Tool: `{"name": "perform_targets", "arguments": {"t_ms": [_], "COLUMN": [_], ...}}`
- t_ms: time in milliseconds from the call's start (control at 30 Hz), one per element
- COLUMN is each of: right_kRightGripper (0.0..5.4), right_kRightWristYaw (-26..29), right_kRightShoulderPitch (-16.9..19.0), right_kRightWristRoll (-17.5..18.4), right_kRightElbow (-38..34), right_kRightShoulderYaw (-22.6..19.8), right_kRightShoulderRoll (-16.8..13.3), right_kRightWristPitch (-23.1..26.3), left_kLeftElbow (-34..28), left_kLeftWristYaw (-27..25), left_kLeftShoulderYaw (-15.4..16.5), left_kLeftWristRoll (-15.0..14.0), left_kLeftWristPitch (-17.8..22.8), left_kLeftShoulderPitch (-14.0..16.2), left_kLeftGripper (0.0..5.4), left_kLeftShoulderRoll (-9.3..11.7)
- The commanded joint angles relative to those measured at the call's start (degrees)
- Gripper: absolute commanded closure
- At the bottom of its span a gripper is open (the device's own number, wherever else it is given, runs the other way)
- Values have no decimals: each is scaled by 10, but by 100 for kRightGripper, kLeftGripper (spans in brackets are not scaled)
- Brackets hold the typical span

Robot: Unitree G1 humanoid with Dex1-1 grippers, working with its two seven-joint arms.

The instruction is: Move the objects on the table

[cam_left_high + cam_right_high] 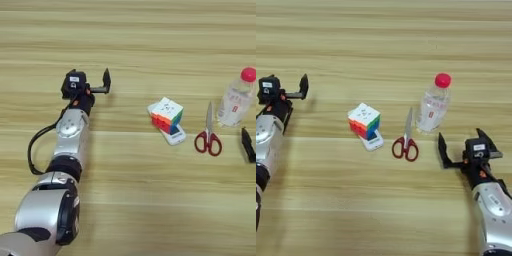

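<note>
Four objects lie in a loose row across the middle of the surface (386, 40), a light wooden top with plank-like grain stripes running side to side. It fills both views, so I see none of its edges or corners and nothing of the room beyond.

From my left, the row begins with the multicoloured puzzle cube (364, 120). It sits on top of the white remote control (371, 142), which hides most of the remote; only its near end and a far corner show, poking out beneath the cube. Just right of these lie the red-handled scissors (405, 137), blades closed and pointing to the far side, handles toward me. Close beyond them on the right is the clear plastic bottle with red cap (432, 107), its cap on top. It is standing upright.

I can find no pen in either view.

My left gripper (92, 82) is well to the left of the cube, apart from every object. Its jaws are spread wide and hold nothing. The left arm (67, 150) runs back to the near left of the picture, where it is cut off.

My right gripper (463, 145) sits near the scissors and bottle, on their near right side, touching neither. Its jaws are likewise spread and empty. The left eye view shows only one black finger of it at the picture's edge.
</note>
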Motion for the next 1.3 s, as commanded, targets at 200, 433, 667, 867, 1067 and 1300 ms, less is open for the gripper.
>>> {"name": "perform_targets", "arguments": {"t_ms": [200,433,667,867,1067,1300], "right_kRightGripper": [0,0,0,0,0,0], "right_kRightWristYaw": [108,157,181,188,190,179], "right_kRightShoulderPitch": [26,50,63,73,85,81], "right_kRightWristRoll": [47,39,45,55,57,63], "right_kRightElbow": [-32,-53,-82,-118,-179,-227], "right_kRightShoulderYaw": [30,73,87,95,111,120], "right_kRightShoulderRoll": [-7,-10,-12,-8,-4,1], "right_kRightWristPitch": [23,42,53,70,84,103], "left_kLeftElbow": [4,4,4,3,5,8], "left_kLeftWristYaw": [5,6,5,4,4,4], "left_kLeftShoulderYaw": [-1,-1,-1,-1,-1,-2], "left_kLeftWristRoll": [4,5,5,5,6,6], "left_kLeftWristPitch": [-6,-7,-7,-6,-6,-7], "left_kLeftShoulderPitch": [-11,-11,-10,-10,-10,-11], "left_kLeftGripper": [2,2,2,2,2,2], "left_kLeftShoulderRoll": [-2,-3,-2,-1,-1,-3]}}
